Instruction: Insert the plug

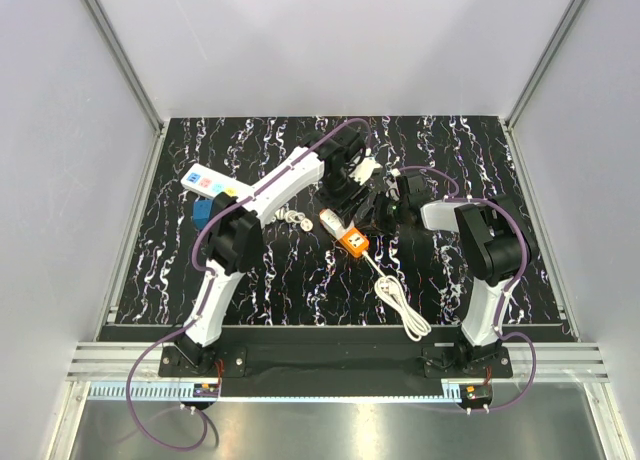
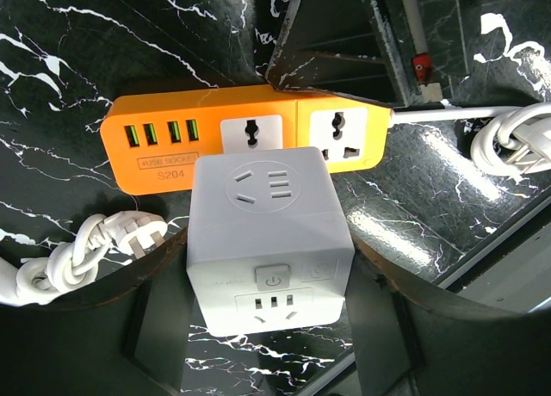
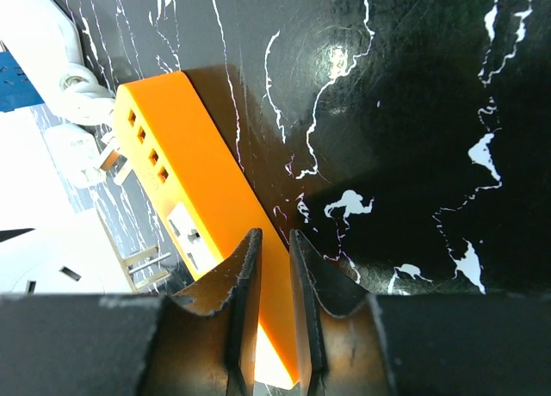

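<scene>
My left gripper (image 2: 271, 280) is shut on the plug (image 2: 269, 232), a white cube with a power button, and holds it just above the orange power strip (image 2: 164, 133). In the top view the plug (image 1: 367, 167) hangs over the far left part of the strip. In the right wrist view the plug's metal prongs (image 3: 146, 267) hang free beside the strip (image 3: 185, 168). My right gripper (image 3: 274, 241) has its jaws almost closed, with nothing between them, and its tips rest at the strip's cable end. It also shows in the top view (image 1: 378, 215).
The strip's white cable (image 1: 400, 300) lies coiled toward the front right. Another cable's loose plug end and coil (image 2: 77, 254) lie left of the strip. A white strip with coloured buttons (image 1: 210, 185) and a blue cube (image 1: 202, 215) sit at the left.
</scene>
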`<state>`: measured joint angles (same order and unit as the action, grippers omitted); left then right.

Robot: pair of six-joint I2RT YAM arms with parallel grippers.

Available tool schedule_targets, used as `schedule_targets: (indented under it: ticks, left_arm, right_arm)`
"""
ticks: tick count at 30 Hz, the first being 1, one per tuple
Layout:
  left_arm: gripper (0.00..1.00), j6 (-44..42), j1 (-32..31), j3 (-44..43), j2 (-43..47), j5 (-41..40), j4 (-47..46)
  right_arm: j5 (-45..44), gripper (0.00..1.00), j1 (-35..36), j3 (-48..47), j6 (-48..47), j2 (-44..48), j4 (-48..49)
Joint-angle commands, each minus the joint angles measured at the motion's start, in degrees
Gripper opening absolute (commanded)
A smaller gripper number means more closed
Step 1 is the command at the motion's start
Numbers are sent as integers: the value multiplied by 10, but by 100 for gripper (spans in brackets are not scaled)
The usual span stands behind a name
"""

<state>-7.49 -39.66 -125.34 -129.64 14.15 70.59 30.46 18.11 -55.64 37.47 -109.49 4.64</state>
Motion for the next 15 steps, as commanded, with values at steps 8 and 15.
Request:
schedule_targets:
  ticks: [8, 15]
  left_arm:
    - [0, 3, 6, 1, -9, 30, -26]
    - [0, 11, 5, 6, -10, 40, -27]
  right_arm:
    - [-16, 26, 7, -1, -18, 23, -16]
    - [-15, 26, 5, -3, -17, 20, -17]
